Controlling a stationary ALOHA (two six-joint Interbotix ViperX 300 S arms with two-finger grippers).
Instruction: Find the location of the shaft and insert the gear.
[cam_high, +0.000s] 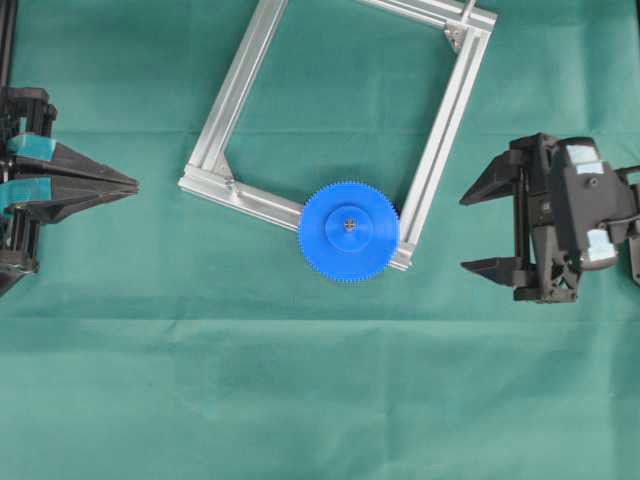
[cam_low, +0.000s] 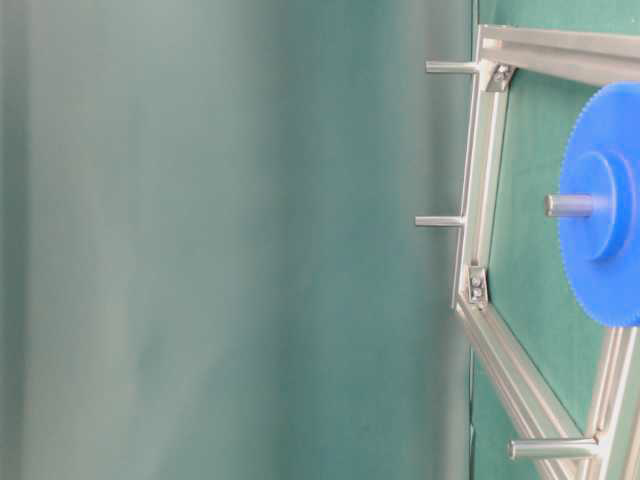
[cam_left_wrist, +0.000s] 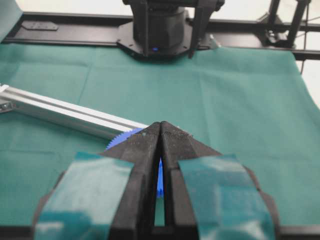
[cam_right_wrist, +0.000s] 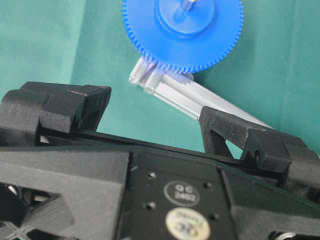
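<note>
The blue gear (cam_high: 348, 231) sat flat over the lower right corner of the aluminium frame (cam_high: 232, 100), with the grey shaft (cam_low: 568, 205) poking through its raised hub; in the table-level view the pin stood clear of the hub face, so the insertion looked done. The right claw (cam_high: 484, 228) was spread wide, empty, just off to the right of the frame and apart from the gear, fingers (cam_right_wrist: 75, 105) pointing at it in the wrist view. The left claw (cam_high: 128, 185) was pressed together, holding nothing, parked at the far left of the green-covered bench (cam_high: 320, 400). My read: the step in hand was release and retreat after seating. Couldn't tell whether the gear was fully down on the shaft's base plate, which was hidden under it. The next move likely called only for pulling the right arm clear without brushing the teeth.
</note>
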